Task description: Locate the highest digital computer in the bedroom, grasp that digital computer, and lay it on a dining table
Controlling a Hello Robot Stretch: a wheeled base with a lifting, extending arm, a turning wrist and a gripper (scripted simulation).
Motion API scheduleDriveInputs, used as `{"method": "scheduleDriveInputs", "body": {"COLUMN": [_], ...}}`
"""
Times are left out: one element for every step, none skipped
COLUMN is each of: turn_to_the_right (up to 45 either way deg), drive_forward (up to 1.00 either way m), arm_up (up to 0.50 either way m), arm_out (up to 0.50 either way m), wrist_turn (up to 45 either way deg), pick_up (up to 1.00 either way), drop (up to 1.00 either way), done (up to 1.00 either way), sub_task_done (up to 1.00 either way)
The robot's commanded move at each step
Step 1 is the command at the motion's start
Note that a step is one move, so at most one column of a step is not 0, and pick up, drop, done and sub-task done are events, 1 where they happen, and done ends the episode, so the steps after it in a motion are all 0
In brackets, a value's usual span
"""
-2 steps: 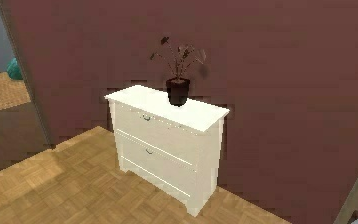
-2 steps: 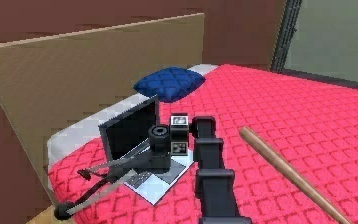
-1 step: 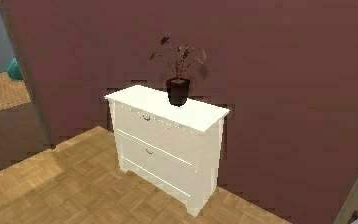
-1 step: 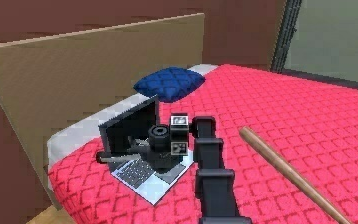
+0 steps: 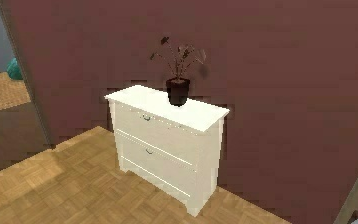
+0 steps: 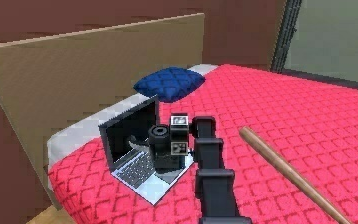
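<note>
Dark at the far end of the arm point(image 6: 213, 172), the pincer point(image 6: 157, 152) sits right at the open laptop point(image 6: 125, 148). Its thin fingers reach toward the hinge area, where screen meets keyboard. Because the laptop rests on the bed point(image 6: 287, 100) directly at and behind the fingers, I cannot tell whether they grip it, merely touch it or hold anything at all, nor how the fingers stand to one another. The two white marker squares point(image 6: 179, 121) stand just behind the pincer's body. The laptop, the task's digital computer, lies near the corner of the red quilted bed, keyboard flat on the cover and screen tilted up and facing the arm. That probably explains the low approach from the bed's middle rather than from above the lid. The step in hand looks like the grasp itself, and the carry to a dining table is not yet begun. A blue pillow point(image 6: 172, 82) lies just beyond the laptop near the tan headboard point(image 6: 87, 60), so there is little slack on that side. A long wooden stick point(image 6: 287, 172) lies on the cover, well apart on the arm's other side. The mattress edge runs close below the laptop, so a nudge that way could slide it off. Straight up seems the freest way out. Ahead of the robot, a white dresser point(image 5: 167, 140) with a potted plant point(image 5: 179, 80) stands against the maroon wall point(image 5: 287, 70), with wooden floor point(image 5: 67, 190) on the forward view's left.
</note>
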Motion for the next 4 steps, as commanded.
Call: {"method": "scheduleDriveInputs", "body": {"turn_to_the_right": [0.0,0.0,0.0,0.0], "drive_forward": [0.00,0.00,0.00,0.00], "arm_up": [-0.30,0.00,0.10,0.28], "arm_out": [0.00,0.00,0.00,0.00], "wrist_turn": [0.0,0.0,0.0,0.0], "pick_up": [0.00,1.00,0.00,0.00], "drop": [0.00,0.00,0.00,0.00], "done": [0.00,0.00,0.00,0.00], "sub_task_done": [0.00,0.00,0.00,0.00]}}
